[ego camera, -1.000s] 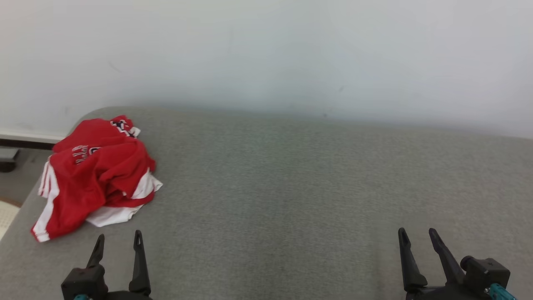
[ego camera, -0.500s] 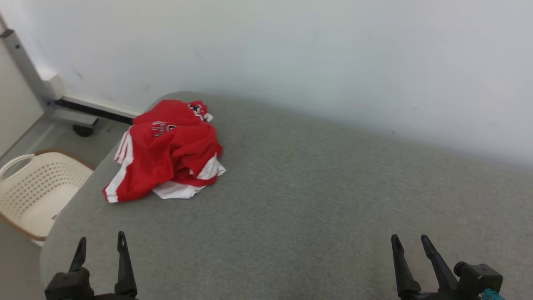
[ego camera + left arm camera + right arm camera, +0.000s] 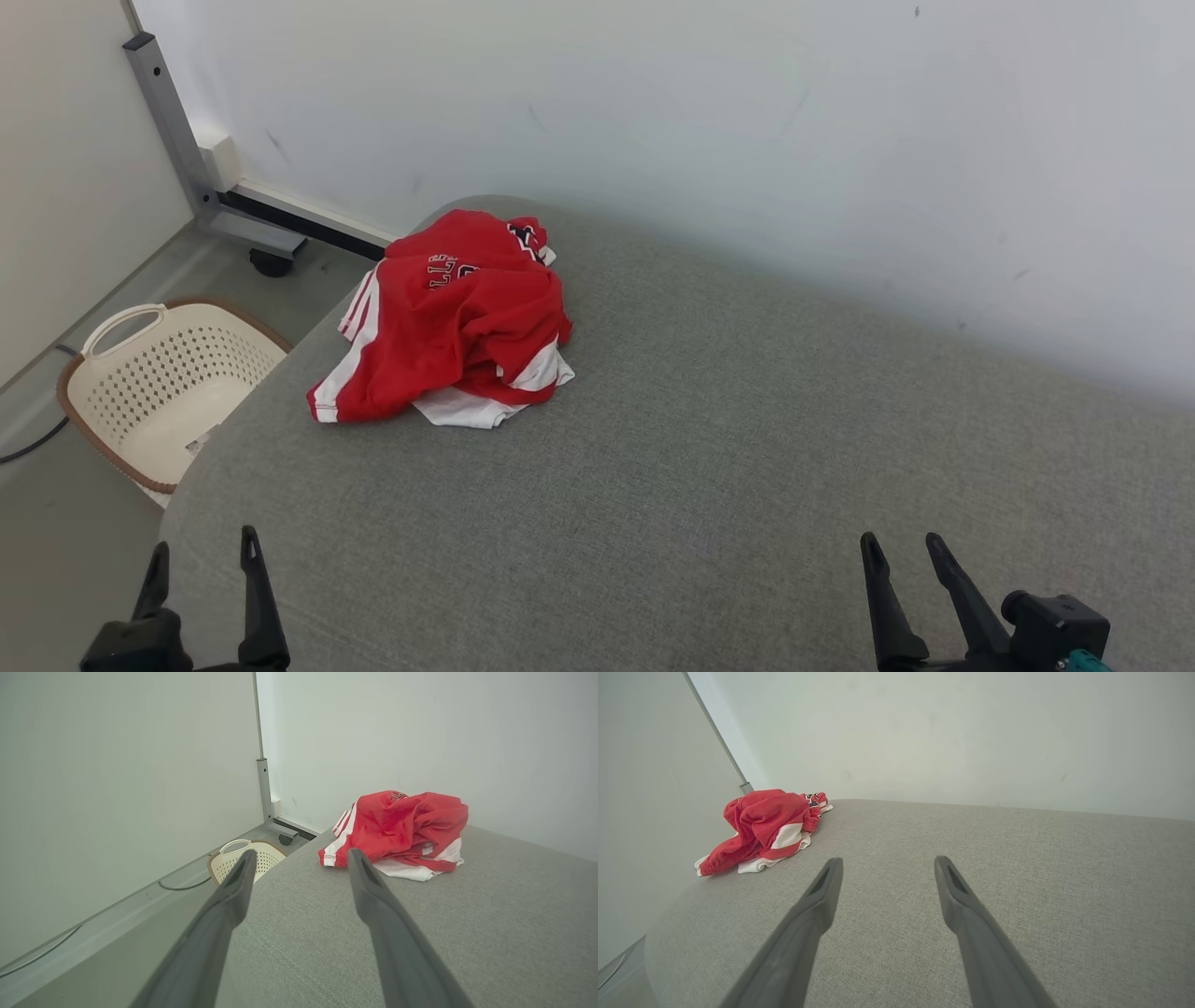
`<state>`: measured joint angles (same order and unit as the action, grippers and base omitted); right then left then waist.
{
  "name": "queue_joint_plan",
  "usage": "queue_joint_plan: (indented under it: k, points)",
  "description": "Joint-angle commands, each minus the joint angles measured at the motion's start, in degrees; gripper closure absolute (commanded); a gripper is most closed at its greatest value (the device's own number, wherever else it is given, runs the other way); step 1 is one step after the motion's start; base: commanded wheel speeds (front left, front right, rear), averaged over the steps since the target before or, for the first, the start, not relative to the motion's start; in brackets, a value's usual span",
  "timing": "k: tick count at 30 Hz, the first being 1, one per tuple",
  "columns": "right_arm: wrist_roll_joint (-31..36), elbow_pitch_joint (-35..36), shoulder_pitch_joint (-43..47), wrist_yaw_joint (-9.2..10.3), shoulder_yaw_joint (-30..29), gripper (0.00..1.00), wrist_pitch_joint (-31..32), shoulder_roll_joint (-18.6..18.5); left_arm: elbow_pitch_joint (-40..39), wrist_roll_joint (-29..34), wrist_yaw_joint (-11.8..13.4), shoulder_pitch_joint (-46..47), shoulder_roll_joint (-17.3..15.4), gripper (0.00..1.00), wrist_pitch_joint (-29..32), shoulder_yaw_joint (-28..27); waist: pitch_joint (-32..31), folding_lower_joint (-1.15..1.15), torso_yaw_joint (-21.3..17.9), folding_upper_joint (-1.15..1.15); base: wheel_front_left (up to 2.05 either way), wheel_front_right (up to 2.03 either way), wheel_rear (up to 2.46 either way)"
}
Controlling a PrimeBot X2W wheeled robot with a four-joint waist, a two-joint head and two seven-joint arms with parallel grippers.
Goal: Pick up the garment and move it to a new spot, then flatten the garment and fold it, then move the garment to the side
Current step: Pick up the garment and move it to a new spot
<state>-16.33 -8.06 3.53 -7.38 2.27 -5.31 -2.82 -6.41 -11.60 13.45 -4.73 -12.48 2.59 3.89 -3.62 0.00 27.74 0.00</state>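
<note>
Your left gripper [image 3: 203, 539], right gripper [image 3: 900, 537]: jaws stood wide, held nothing. Red garment [image 3: 448, 322] lay crumpled on grey surface [image 3: 700, 448], well apart from both.

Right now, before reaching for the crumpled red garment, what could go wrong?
The crumpled red and white garment lies near the rounded corner of the grey fabric surface, by the cream perforated basket; a nudge may push it off. Its layers are bunched; a pinch may catch one fold.
</note>
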Motion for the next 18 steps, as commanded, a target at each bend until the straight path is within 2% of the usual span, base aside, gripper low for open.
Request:
queue_joint_plan:
  k: [1,5,9,13,18]
  points:
    - [-0.25,-0.06,-0.31,-0.21,0.29,0.00,-0.26,-0.12,-0.39,0.53,0.50,-0.44,0.02,0.00,-0.50,-0.33,0.07,0.00,-0.17,0.00,0.00,0.00,0.00]
    - [-0.16,0.08,-0.70,-0.21,0.86,0.00,-0.09,-0.12,-0.32,-0.51,1.05,0.32,0.62,0.00,-0.75,-1.02,0.65,0.00,-0.87,0.00,0.00,0.00,0.00]
    - [0.43,0.90,-1.93,-0.21,1.32,0.00,0.55,-0.13,-0.04,-1.89,0.02,4.72,0.30,0.00,-0.86,-1.31,2.44,0.00,-2.69,0.00,0.00,0.00,0.00]
    - [1.14,1.87,-4.24,-0.21,2.32,0.00,1.02,-0.13,2.42,-4.46,-2.35,12.30,-0.93,0.00,-0.47,-2.24,5.19,0.00,-6.10,0.00,0.00,0.00,0.00]
    - [1.35,2.98,-8.47,-0.21,4.81,0.00,1.11,-0.13,8.10,-6.98,-5.67,23.50,-4.56,0.00,2.29,-3.86,9.25,0.00,-12.52,0.00,0.00,0.00,0.00]
